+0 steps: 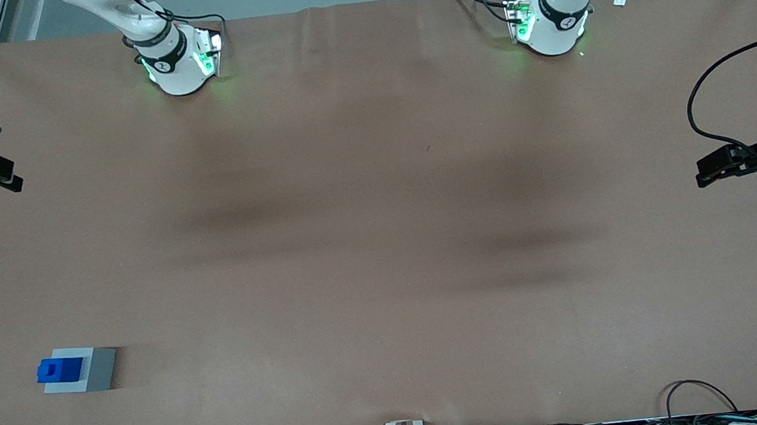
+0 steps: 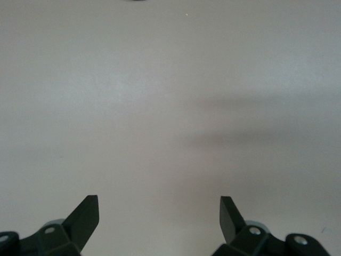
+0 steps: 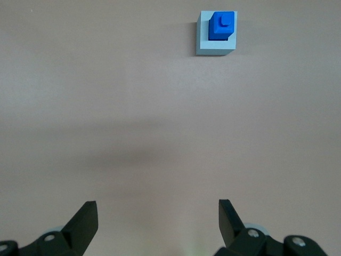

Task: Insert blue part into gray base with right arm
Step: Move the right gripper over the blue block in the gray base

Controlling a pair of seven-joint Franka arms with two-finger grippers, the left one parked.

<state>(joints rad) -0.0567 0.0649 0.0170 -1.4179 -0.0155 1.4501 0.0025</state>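
Two black fingers point(image 3: 88, 213) of the right arm's gripper point(image 3: 157, 205) stand wide apart with nothing between them. In the front view this gripper point(image 1: 11, 180) hangs at mid-height on the frame's edge, at the working arm's end of the brown table point(image 1: 381, 240). It is well apart from the parts and farther from the front camera than they are.

Low in that frame, toward the same end of the table, the blue part point(image 1: 60, 369) sits on top of the gray base point(image 1: 98, 369). The wrist camera shows the blue part point(image 3: 222, 25) set toward one corner of the gray base point(image 3: 213, 49), with gray showing along two sides. Whether it is pushed fully home cannot be told.

My judgement is that the insertion is done or all but done, and the step in hand is standing clear. If the part sits proud, the next move calls for bringing the open gripper squarely over it and pressing straight down without tipping the base.
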